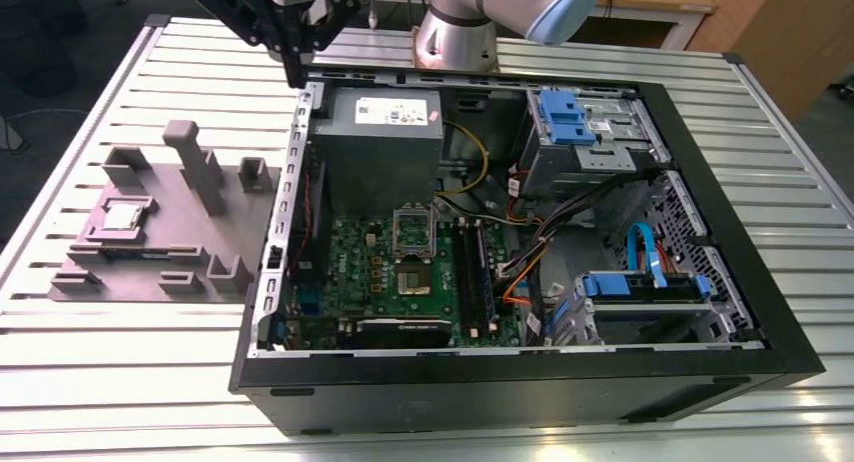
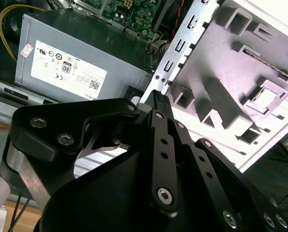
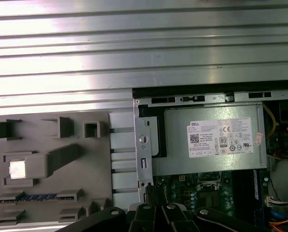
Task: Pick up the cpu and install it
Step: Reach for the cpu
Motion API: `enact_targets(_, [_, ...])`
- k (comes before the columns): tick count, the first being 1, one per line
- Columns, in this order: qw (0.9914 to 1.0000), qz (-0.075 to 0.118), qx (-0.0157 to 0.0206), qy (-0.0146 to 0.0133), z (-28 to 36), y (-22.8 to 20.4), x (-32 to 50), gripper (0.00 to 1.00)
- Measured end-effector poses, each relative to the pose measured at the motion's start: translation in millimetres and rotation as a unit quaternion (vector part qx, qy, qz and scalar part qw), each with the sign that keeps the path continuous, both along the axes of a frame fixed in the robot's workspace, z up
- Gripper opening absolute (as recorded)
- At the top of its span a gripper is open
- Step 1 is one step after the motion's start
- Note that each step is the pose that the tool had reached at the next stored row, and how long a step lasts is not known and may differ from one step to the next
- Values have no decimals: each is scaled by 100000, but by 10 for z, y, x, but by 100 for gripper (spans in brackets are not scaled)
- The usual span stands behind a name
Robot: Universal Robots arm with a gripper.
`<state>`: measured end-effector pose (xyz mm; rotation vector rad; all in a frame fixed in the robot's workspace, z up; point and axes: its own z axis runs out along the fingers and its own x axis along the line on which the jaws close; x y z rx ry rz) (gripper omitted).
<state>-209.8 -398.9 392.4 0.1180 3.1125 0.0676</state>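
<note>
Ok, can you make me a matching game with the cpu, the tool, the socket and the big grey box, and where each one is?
Things
1. cpu
2. tool
3. socket
4. grey box

Places
A. on the green board in the case
B. up in the air, at a corner of the case
C. on the grey tray beside the case
D. in the case, next to the board, white label on top

Pairs: 1-C, 2-B, 3-A, 4-D
</note>
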Motion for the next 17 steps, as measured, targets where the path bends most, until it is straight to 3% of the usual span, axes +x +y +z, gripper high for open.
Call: enact_targets(17, [100000,2,0,0,0,0,-33,11])
